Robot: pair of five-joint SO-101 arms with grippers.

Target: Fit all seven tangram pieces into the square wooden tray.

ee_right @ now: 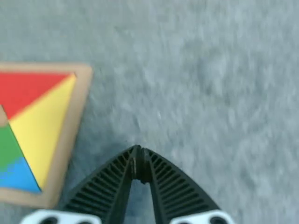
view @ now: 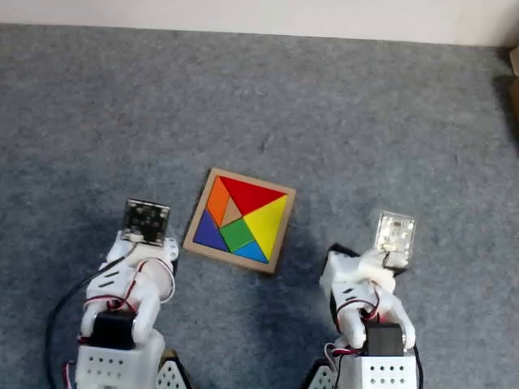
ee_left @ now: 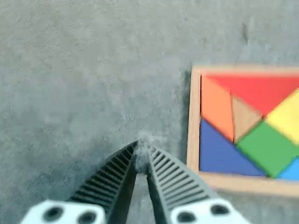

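The left gripper (ee_left: 141, 149), fingers pinched together and empty, hangs just left of the tray (view: 229, 258), which lies between the arms with coloured pieces (view: 253, 197) filling it. The right gripper (ee_right: 139, 153), likewise closed on nothing, hangs to its right. Either arm swinging inward could bump the tray and unseat pieces.

One tray (view: 227, 257); seven tangram pieces (view: 251, 194); two arms: left arm (view: 130, 285), right arm (view: 362, 293).

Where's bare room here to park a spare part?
Free: the wide grey mat beyond the tray, and the strips along both side edges. Crowded: the narrow gap between tray and left hand, and the slightly wider one by the right hand. The tray is full.
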